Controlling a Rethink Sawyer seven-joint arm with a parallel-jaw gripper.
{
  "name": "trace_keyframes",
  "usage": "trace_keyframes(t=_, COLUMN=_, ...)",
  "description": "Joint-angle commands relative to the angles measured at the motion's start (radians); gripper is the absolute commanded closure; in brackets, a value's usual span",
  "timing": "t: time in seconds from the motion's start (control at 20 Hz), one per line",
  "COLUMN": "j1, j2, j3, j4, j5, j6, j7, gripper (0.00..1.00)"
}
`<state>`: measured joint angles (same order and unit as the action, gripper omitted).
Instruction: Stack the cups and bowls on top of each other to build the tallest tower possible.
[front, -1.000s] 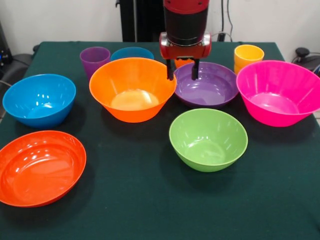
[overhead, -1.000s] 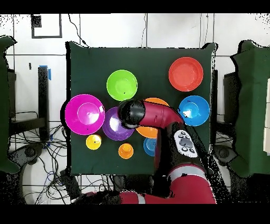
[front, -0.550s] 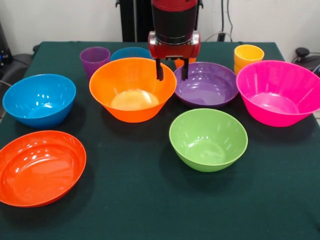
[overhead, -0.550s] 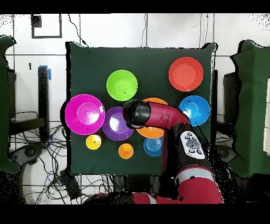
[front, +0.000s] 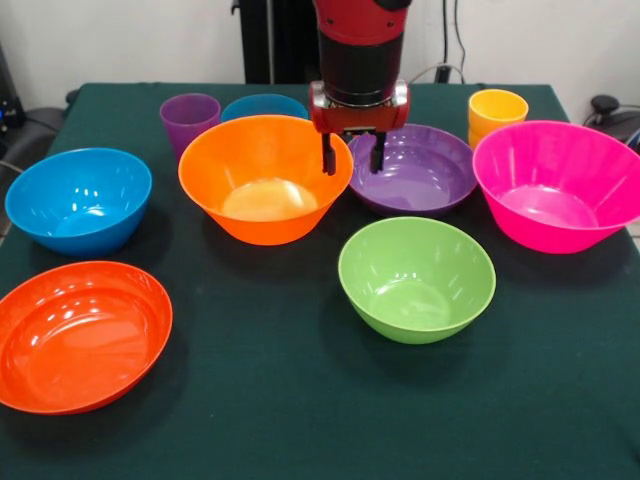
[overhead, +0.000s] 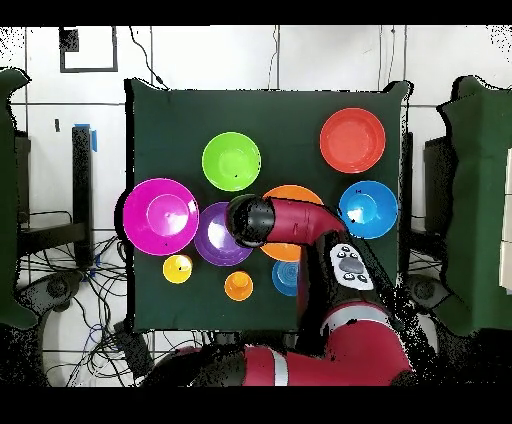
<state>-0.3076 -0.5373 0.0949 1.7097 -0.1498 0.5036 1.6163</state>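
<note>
1. No tower yet — bowls sit apart; gripper (front: 352, 156), jaws parted and empty, hangs over the orange bowl (front: 265, 177) rim at its 3 o'clock.
2. Next, probably: descend, pinch that rim; pink bowl (front: 560, 185) waits beyond the purple bowl (front: 412, 167).

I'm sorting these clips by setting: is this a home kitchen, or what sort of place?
Likely a robotics lab, not a kitchen: a red and black robot arm works over a green cloth-covered table, glossy plastic bowls like the large pink bowl are set out, and loose cables cross the tiled floor.

Robot lab: green-clothed table (front: 280, 420), loose cables (overhead: 60, 270) over tiled floor (overhead: 330, 60).
</note>
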Motion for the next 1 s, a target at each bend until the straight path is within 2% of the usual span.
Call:
trace_keyframes(t=0.05, j1=0.031, j2=0.074, j3=0.078, j4=-0.063, j5=-0.068, j6=-0.056, j7=0.021, gripper=0.0)
trace_keyframes(t=0.45, j1=0.023, j2=0.129, j3=0.079, j4=-0.103, j5=-0.083, j6=-0.089, j7=0.015, gripper=0.0)
trace_keyframes(t=1.0, j1=0.023, j2=0.16, j3=0.08, j4=-0.131, j5=-0.087, j6=-0.103, j7=0.012, gripper=0.0)
